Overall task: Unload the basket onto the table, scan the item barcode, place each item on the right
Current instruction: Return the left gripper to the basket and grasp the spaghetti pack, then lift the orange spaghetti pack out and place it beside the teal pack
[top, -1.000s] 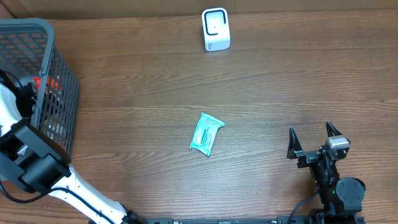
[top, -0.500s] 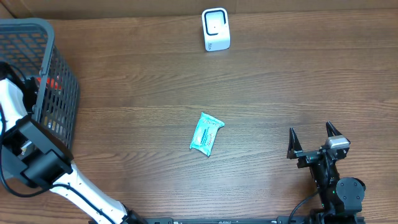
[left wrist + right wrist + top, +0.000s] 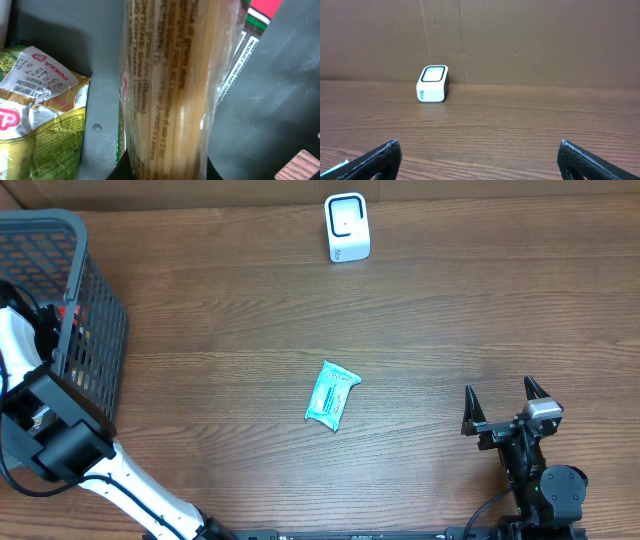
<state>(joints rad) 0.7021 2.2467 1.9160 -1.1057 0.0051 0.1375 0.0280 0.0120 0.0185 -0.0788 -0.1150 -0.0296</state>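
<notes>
— Overhead first: where to look for the item?

— Inside the basket (image 3: 95, 300), at nine o'clock of the table (image 3: 450, 310). Hidden there by the mesh and the left arm (image 3: 40, 430); no sight of that arm's hand from up here.

— And the goal of the coming move?

— Over at the scanner (image 3: 346, 227), twelve o'clock, well apart; between two and three o'clock as seen from the basket. Puts the left arm far nearer the item than the right gripper (image 3: 498, 402), spread wide between three and four o'clock. Also shows a teal packet (image 3: 332, 395) near the centre, touched by neither arm.

— Left wrist view?

— Fills the middle with a spaghetti pack (image 3: 175, 85), long axis running six to twelve, tipped a shade toward one. Rises straight out of the left gripper (image 3: 167, 172) at six o'clock: dead ahead of the hand, no gap. Looks clamped tight on the pack's lower end, dark jaws just showing either side. At eight o'clock, a green snack bag (image 3: 40, 115), clear of the jaws. Cannot tell where the barcode lies.

— So, next?

— Probably a lift clear of the basket rim, then a carry toward the scanner.

— Right wrist view?

— Looks across bare wood to the scanner (image 3: 433, 83) at eleven o'clock. Frames it between fingers (image 3: 380, 157) of the right gripper (image 3: 479, 146), held wide apart, gripping nothing. No spaghetti pack here.
</notes>
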